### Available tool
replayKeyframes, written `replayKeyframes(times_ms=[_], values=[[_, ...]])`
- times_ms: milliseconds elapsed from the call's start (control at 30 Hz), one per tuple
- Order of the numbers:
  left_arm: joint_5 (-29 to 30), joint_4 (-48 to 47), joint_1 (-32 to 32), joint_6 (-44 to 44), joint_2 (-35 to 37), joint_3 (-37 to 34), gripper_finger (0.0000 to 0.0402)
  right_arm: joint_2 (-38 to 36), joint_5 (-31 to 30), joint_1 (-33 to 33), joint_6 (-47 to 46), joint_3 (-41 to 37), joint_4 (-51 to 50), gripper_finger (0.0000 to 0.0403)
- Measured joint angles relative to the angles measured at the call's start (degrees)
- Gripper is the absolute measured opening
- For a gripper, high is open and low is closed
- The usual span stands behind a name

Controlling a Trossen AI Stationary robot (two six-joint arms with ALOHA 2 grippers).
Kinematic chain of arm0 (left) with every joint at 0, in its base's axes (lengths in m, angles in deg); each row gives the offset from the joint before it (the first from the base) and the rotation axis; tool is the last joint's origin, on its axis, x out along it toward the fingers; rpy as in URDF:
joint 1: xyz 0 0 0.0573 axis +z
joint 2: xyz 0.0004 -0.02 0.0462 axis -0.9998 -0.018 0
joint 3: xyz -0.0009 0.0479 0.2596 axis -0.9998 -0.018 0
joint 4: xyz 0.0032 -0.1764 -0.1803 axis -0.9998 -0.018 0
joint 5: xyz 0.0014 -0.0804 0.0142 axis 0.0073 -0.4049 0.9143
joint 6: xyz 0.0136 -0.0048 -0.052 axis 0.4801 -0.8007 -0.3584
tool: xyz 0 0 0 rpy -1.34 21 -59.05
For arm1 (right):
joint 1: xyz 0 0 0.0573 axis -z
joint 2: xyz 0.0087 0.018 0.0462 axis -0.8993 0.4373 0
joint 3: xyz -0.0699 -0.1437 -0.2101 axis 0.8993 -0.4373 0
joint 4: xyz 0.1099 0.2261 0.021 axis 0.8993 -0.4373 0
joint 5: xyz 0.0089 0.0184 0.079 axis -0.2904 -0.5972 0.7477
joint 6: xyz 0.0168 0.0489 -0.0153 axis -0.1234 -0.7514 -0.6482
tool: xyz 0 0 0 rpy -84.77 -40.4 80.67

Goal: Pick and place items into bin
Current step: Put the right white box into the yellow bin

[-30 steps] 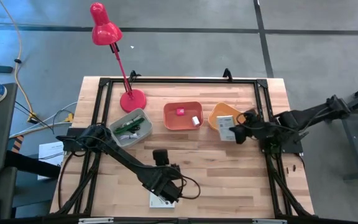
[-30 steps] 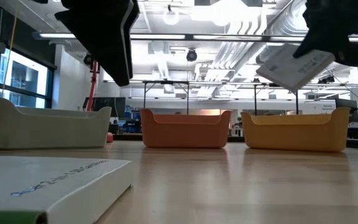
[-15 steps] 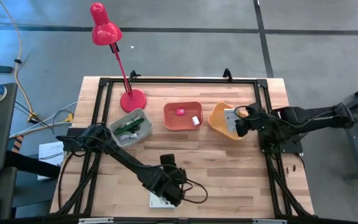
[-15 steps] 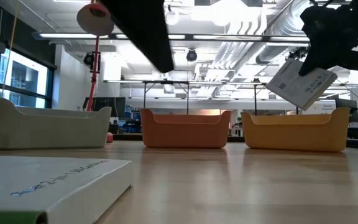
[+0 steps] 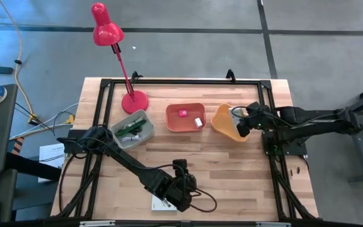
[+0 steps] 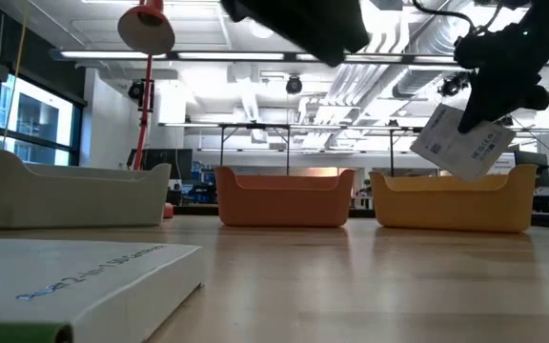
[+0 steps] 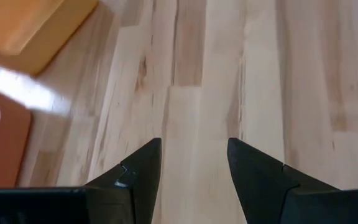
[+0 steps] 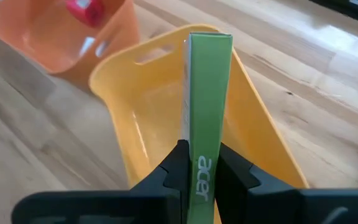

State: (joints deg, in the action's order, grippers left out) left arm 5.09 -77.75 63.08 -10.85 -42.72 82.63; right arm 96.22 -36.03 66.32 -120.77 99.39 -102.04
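Left gripper (image 5: 183,192) hovers over the near edge of the pale wooden table (image 5: 219,157), its two dark fingers (image 7: 138,171) parted with nothing between them, just beside a flat white box with a green edge (image 5: 161,202) lying on the boards. Farther back stand a grey plastic bin (image 5: 131,128) with cables inside, then an orange plastic bin (image 5: 185,117) holding a small pink block (image 5: 182,113). Right gripper (image 5: 239,126) is clamped on a second white box with a green spine (image 8: 207,112), held edge-up and tilted directly above the yellow plastic bin (image 5: 222,121).
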Motion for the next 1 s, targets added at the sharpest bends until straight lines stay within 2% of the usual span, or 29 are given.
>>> replayKeyframes(times_ms=[133, 333, 633, 1000], values=[[-0.15, 0.55, 0.48, 3.04, 0.0, 0.0, 0.0172, 2.57, -0.07, 0.89, 1.44, 0.0, 0.03, 0.0045], [-1.97, 0.53, 1.22, 3.04, 0.44, 0.0, 0.0172, 6.5, 0.37, 2.44, 4.01, 0.0, 0.24, 0.0046], [-1.28, -0.85, 2.34, 3.02, 0.63, 0.0, 0.0172, 12.86, 3.24, 5.11, 7.56, 0.0, 1.08, 0.0047], [-0.62, -4.43, 2.4, 3.02, 0.63, 0.0, 0.0172, 14.33, -1.73, 5.66, 9.85, 0.0, 1.16, 0.0043]])
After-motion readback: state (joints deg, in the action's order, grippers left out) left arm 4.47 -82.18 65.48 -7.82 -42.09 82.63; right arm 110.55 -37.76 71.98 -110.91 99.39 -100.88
